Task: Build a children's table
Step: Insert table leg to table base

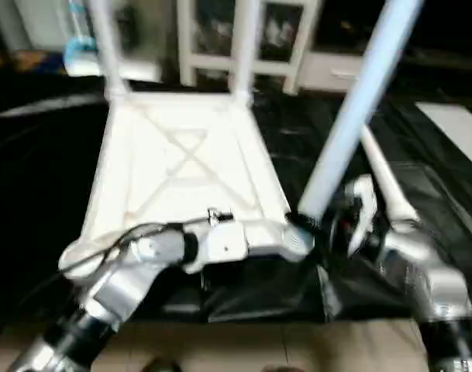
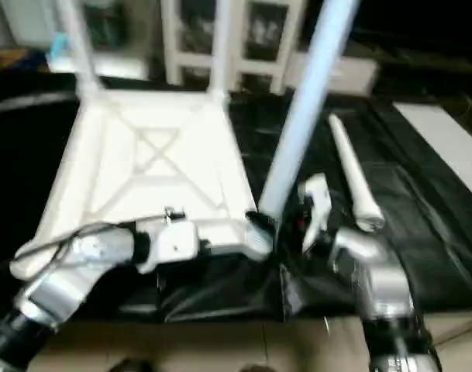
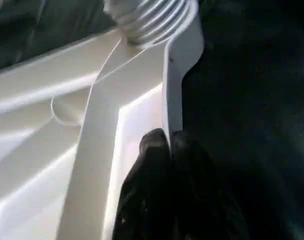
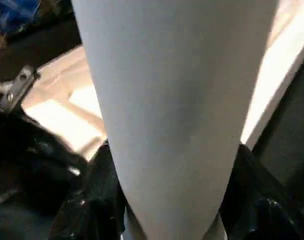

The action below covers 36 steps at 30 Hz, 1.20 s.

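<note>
The children's table top [image 1: 181, 163] lies upside down on a black sheet, its X ribs facing up. Two white legs [image 1: 104, 46] [image 1: 247, 46] stand in its far corners. A third leg [image 1: 360, 101] leans up and to the right from the near right corner. My right gripper [image 4: 174, 200] is shut on its lower end, one black finger [image 4: 104, 190] on each side. My left gripper [image 3: 170, 145] is shut on the top's near rim [image 3: 172, 100], close to the threaded corner [image 3: 152, 20]. One more leg [image 1: 387, 182] lies on the sheet to the right.
A white glass-door cabinet [image 1: 294, 39] stands behind the table top. A white flat board [image 1: 453, 132] lies at the far right. The black sheet [image 1: 34, 194] covers the work area, and tan floor [image 1: 259, 345] shows along the front edge.
</note>
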Motion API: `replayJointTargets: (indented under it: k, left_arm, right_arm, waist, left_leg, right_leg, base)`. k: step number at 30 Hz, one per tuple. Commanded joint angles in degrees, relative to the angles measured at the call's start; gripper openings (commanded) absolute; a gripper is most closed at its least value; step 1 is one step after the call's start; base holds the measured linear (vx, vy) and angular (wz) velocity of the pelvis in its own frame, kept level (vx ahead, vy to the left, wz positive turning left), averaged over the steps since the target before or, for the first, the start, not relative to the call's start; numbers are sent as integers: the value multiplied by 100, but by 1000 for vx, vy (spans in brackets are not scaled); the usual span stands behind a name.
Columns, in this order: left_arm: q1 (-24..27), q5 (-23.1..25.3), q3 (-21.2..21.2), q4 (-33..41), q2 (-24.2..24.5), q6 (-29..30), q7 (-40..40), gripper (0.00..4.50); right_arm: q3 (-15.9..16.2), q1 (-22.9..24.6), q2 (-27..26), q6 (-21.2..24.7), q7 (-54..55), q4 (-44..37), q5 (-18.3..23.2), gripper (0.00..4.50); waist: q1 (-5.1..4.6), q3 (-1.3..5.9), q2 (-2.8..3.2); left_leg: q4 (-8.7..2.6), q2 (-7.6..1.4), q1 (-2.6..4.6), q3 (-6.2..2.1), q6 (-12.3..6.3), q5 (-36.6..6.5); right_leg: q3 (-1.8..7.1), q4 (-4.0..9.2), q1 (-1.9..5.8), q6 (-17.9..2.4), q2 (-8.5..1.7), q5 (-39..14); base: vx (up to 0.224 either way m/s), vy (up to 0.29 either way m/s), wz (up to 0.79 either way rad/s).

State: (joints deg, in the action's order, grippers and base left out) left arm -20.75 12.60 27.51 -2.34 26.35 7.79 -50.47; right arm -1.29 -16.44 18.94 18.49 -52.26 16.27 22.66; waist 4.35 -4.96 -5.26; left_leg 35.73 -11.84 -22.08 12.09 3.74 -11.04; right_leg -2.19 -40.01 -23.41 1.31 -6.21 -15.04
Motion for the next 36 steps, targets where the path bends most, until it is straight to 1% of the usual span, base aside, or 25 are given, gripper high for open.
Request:
replayJointTargets:
  k: [1,2,3,4,5,6,7,8,9,10,13,15,16,17,22,24,26,28,29,30,31,32,33,34,36]
  left_arm:
    - [66,108,278,-5,50,2,-124,0]
    - [33,146,310,-40,82,22,-139,0]
    - [12,174,321,-60,97,52,-143,0]
    - [-4,194,318,-80,103,92,-157,0]
    - [-12,195,306,-91,105,142,-170,0]
    - [-14,195,290,-89,107,218,-180,0]
    - [-21,194,279,-97,109,296,-186,0]
    - [-28,200,266,-104,113,380,-186,0]
    - [-28,203,264,-106,113,387,-188,0]
    - [-52,261,260,-155,139,479,-232,0]
    - [-83,323,334,-193,207,654,-366,0]
    - [-87,344,374,-201,222,778,-421,0]
    - [-94,379,407,-226,217,859,-426,0]
    - [-94,379,407,-226,217,859,-426,0]
    - [-103,381,443,-270,165,921,-389,0]
    - [-91,384,453,-266,152,944,-383,0]
    - [-96,381,461,-261,150,973,-376,0]
    - [-100,390,458,-254,148,1005,-362,0]
    - [-100,390,458,-254,148,1005,-362,0]
    - [-104,396,455,-259,150,1009,-347,0]
    - [-106,399,453,-266,150,1008,-340,0]
    - [-107,403,451,-273,152,1004,-334,0]
    - [-108,408,448,-282,153,996,-327,0]
    - [-105,416,439,-283,151,992,-310,0]
    - [-107,426,434,-287,146,993,-302,0]
  right_arm:
    - [-89,9,-62,2,344,319,-56,193]
    - [107,8,-21,-471,386,409,-394,193]
    - [152,-2,-24,-633,404,448,-480,193]
    - [166,-15,-40,-774,425,479,-547,193]
    - [164,-25,-54,-831,424,488,-567,192]
    - [143,-27,-75,-889,420,484,-572,191]
    - [135,-27,-84,-1032,429,490,-624,191]
    - [157,-27,-69,-1161,418,493,-687,190]
    - [160,-26,-66,-1176,413,494,-693,190]
    - [215,-11,-14,-1436,336,528,-805,190]
    - [207,-5,1,-1506,273,615,-759,190]
    - [170,-8,-24,-1366,278,646,-658,190]
    - [2,-48,-130,-853,431,672,-387,190]
    - [2,-48,-130,-853,431,672,-387,190]
    - [-330,-135,-372,70,815,848,126,190]
    - [-386,-157,-425,185,896,923,226,190]
    - [-507,-198,-499,416,1020,977,407,190]
    - [-640,-244,-548,763,1137,1007,567,190]
    - [-640,-244,-548,763,1137,1007,567,190]
    - [-718,-258,-575,893,1203,999,628,190]
    - [-783,-263,-599,985,1250,977,657,189]
    - [-785,-261,-594,964,1254,958,615,189]
    - [-733,-242,-564,876,1222,932,523,189]
    - [-566,-178,-489,621,1140,872,297,189]
    - [-489,-124,-462,467,1073,797,219,189]
  waist:
    - [-11,244,45]
    - [41,277,174]
    - [-45,354,236]
    - [-124,339,250]
    - [-168,339,330]
    - [-200,322,322]
    - [-236,269,305]
    - [-260,271,289]
    - [-267,274,282]
    - [-278,280,289]
    - [-269,319,286]
    - [-274,298,290]
    - [-282,281,282]
    - [-279,277,291]
    - [-296,242,283]
    - [-310,230,280]
    - [-318,212,288]
    - [-358,173,291]
    - [-358,173,291]
    - [-376,214,316]
    - [-407,192,350]
    - [-397,193,364]
    - [-392,180,369]
    - [-390,194,351]
    - [-380,184,348]
  left_leg:
    - [339,335,-92,-723,-16,-248]
    - [-317,21,-51,-638,325,-631]
    - [-479,-52,254,-526,335,-1455]
    - [-556,-74,216,-508,288,-1667]
    - [-631,-104,224,-481,219,-1899]
    - [-645,-96,212,-456,176,-2066]
    - [-666,-92,224,-438,186,-2585]
    - [-648,-70,244,-428,230,-2857]
    - [-647,-71,246,-428,235,-2886]
    - [-657,-71,220,-437,224,-2809]
    - [-704,-82,171,-376,66,-2063]
    - [-715,-83,153,-362,40,-1989]
    - [-720,-76,167,-355,33,-2047]
    - [-723,-81,169,-359,44,-2096]
    - [-732,-69,211,-389,161,-2512]
    - [-740,-69,221,-417,213,-2712]
    - [-737,-60,275,-446,262,-3022]
    - [-760,-40,324,-499,294,-3342]
    - [-760,-40,324,-499,294,-3342]
    - [-791,-64,311,-536,324,-3510]
    - [-871,-101,308,-561,373,-3755]
    - [-890,-105,305,-564,387,-3777]
    - [-889,-98,350,-540,391,-3853]
    - [-865,-85,372,-513,357,-3748]
    - [-864,-78,359,-498,326,-3567]
  right_leg:
    - [616,1341,230,-244,-788,-5663]
    - [229,1003,277,-513,-427,-3831]
    - [74,815,74,-849,-50,-1986]
    - [67,772,133,-1017,-9,-1356]
    - [88,792,178,-1249,-33,-858]
    - [96,842,185,-1264,-28,-951]
    - [86,927,166,-1152,-47,-1666]
    - [94,1008,139,-971,-89,-2260]
    - [100,1032,128,-898,-114,-2438]
    - [106,1057,142,-798,-137,-2569]
    - [134,1047,196,-895,-133,-1845]
    - [136,1039,200,-934,-124,-1748]
    - [144,1052,193,-935,-120,-1883]
    - [144,1056,188,-927,-128,-1963]
    - [130,1148,120,-709,-153,-2690]
    - [105,1188,104,-578,-164,-3011]
    - [68,1259,54,-447,-166,-3333]
    - [0,1313,47,-364,-146,-3523]
    - [0,1313,47,-364,-146,-3523]
    - [-73,1314,139,-387,-147,-3225]
    - [-137,1300,190,-493,-129,-2783]
    - [-139,1291,212,-510,-142,-2704]
    - [-138,1338,169,-519,-157,-2742]
    - [-124,1361,165,-511,-187,-2791]
    - [-96,1383,156,-503,-216,-2878]
  base:
    - [64,8,-22]
    - [64,8,-22]
    - [0,0,0]
    - [-54,4,20]
    - [-54,4,20]
    - [-50,12,7]
    - [0,0,0]
    - [0,0,0]
    - [0,0,0]
    - [0,0,0]
    - [0,0,0]
    - [0,0,0]
    - [0,0,0]
    - [0,0,0]
    - [0,0,0]
    - [0,0,0]
    - [0,0,0]
    - [0,0,0]
    - [0,0,0]
    - [0,0,0]
    - [-21,62,-13]
    - [0,0,0]
    - [0,0,0]
    - [0,0,0]
    - [0,0,0]
